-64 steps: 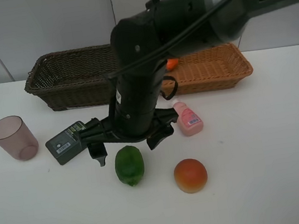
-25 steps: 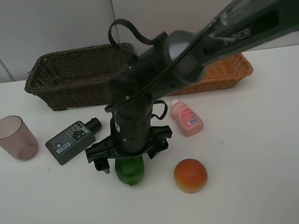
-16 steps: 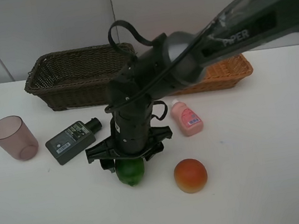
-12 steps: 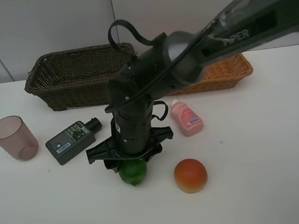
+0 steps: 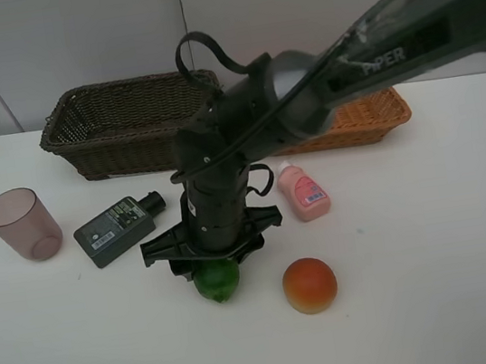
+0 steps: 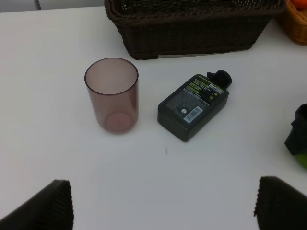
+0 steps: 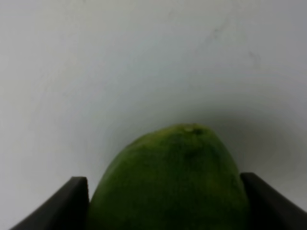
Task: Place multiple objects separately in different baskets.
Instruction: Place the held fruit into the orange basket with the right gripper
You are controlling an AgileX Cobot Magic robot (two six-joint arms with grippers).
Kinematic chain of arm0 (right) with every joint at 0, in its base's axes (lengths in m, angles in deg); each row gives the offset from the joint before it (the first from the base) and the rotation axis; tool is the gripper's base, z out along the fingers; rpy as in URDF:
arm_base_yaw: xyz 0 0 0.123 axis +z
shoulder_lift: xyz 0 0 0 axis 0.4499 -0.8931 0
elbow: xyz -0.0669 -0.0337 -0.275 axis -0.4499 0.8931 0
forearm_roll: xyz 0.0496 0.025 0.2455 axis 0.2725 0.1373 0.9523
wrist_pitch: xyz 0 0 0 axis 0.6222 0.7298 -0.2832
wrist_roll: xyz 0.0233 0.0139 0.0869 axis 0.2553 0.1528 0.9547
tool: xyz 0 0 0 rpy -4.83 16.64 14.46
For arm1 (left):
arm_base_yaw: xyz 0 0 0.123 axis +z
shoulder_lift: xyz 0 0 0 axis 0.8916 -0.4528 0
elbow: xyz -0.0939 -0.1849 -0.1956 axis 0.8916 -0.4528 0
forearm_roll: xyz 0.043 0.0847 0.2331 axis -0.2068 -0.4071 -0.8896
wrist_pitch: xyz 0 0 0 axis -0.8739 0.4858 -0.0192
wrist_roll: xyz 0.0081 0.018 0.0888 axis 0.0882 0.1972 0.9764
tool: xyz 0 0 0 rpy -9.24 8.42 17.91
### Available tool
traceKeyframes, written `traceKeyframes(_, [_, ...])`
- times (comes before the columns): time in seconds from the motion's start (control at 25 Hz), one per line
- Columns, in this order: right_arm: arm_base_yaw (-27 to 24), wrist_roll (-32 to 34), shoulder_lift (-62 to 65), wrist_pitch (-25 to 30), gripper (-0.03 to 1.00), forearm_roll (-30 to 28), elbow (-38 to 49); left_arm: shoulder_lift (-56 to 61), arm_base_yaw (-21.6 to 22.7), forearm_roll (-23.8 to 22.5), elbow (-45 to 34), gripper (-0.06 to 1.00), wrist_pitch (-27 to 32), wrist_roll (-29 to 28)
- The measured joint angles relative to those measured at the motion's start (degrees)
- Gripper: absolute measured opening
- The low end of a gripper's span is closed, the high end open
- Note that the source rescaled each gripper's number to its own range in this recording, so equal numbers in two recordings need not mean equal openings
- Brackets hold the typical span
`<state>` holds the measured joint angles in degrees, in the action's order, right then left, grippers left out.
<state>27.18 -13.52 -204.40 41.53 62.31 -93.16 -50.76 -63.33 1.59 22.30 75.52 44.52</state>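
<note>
My right gripper (image 5: 214, 265) has reached across the middle and stands over the green lime-like fruit (image 5: 219, 283) on the table, shut on it. In the right wrist view the fruit (image 7: 168, 177) fills the gap between both fingers (image 7: 72, 196). My left gripper (image 6: 163, 208) is open and empty, above the table in front of the mauve cup (image 6: 112, 93) and the dark-green bottle (image 6: 192, 106). The cup (image 5: 22, 224), bottle (image 5: 113, 229), pink bottle (image 5: 303, 191) and red-orange fruit (image 5: 310, 285) lie on the table. The tangerine is hidden behind the arm.
The dark-brown basket (image 5: 79, 124) stands at the back left, the tan basket (image 5: 370, 113) at the back right, partly behind my right arm. The dark basket's wall also shows in the left wrist view (image 6: 192, 33). The white table (image 5: 459, 278) ends at the back wall.
My right gripper came forward and down over the green fruit, and its fingers closed in on it. Nothing else has moved.
</note>
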Motion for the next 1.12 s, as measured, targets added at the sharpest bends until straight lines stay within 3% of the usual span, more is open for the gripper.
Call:
traceKeyframes(0.12, [0.0,-0.9,0.0,2.0,0.31,0.0,-1.2,0.0,0.0,0.0,0.0,0.98,0.0,0.0])
traceKeyframes(0.24, [0.0,-6.2,0.0,6.0,0.31,-0.4,-5.3,0.0,0.0,0.0,0.0,0.98,0.0,0.0])
traceKeyframes(0.52, [-0.1,-19.0,0.0,21.6,0.31,-5.1,-19.6,0.0,0.0,0.0,0.0,0.98,0.0,0.0])
traceKeyframes(0.68, [-2.9,-23.2,0.0,28.4,0.31,-7.3,-25.8,0.0,0.0,0.0,0.0,0.98,0.0,0.0])
traceKeyframes(1.12, [-16.0,-24.2,0.0,29.5,0.31,-6.6,-31.4,0.0,0.0,0.0,0.0,0.98,0.0,0.0])
